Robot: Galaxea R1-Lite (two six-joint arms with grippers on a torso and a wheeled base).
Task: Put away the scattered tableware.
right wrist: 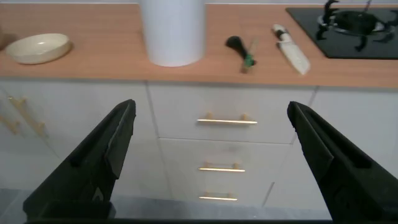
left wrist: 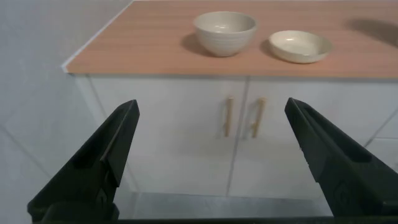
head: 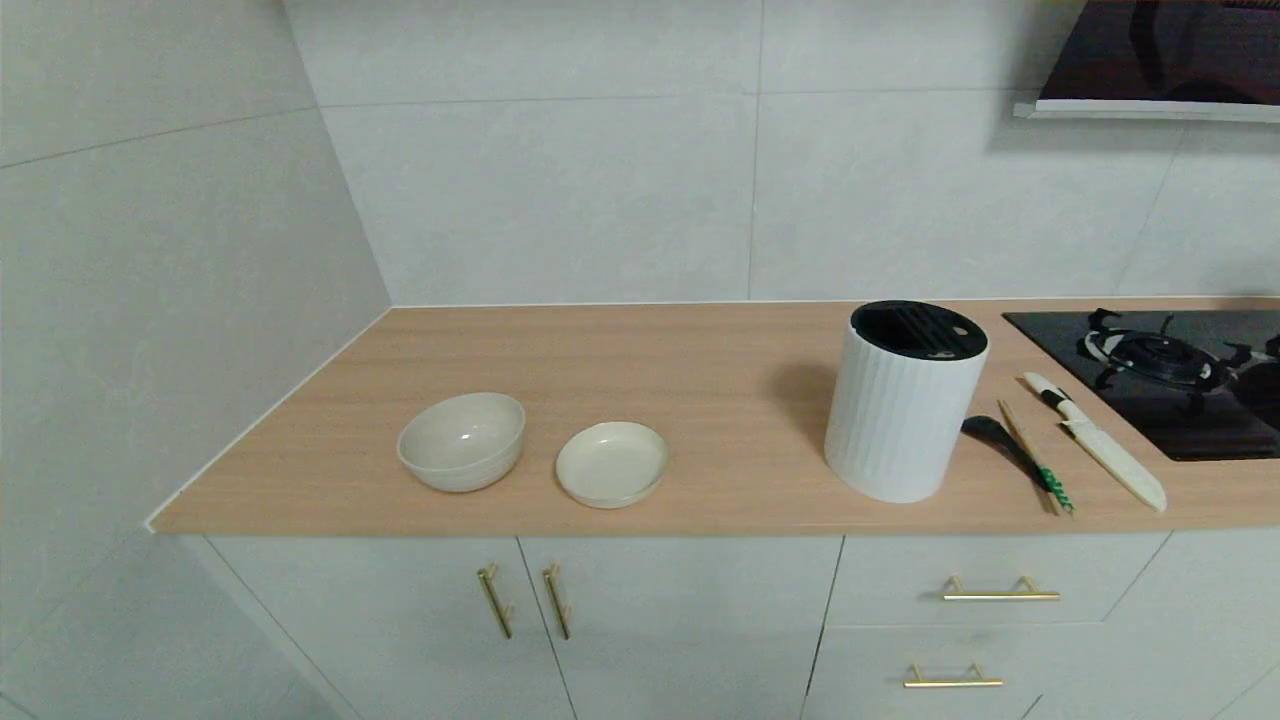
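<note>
On the wooden counter (head: 700,360) a deep cream bowl (head: 462,441) stands beside a shallow cream dish (head: 611,463). To their right is a white ribbed utensil holder (head: 905,400) with a black slotted top. Right of it lie a black spoon (head: 1000,440), wooden chopsticks (head: 1035,459) and a white knife (head: 1100,442). My left gripper (left wrist: 211,162) is open, low in front of the cabinet doors, below the bowl (left wrist: 224,32) and dish (left wrist: 300,46). My right gripper (right wrist: 211,162) is open before the drawers, below the holder (right wrist: 173,31), spoon (right wrist: 236,45) and knife (right wrist: 291,49).
A black gas hob (head: 1160,375) occupies the counter's right end, with a range hood (head: 1150,60) above. Tiled walls close the back and left. Below the counter are cabinet doors with gold handles (head: 525,600) and drawers (head: 1000,592). Bare counter lies between dish and holder.
</note>
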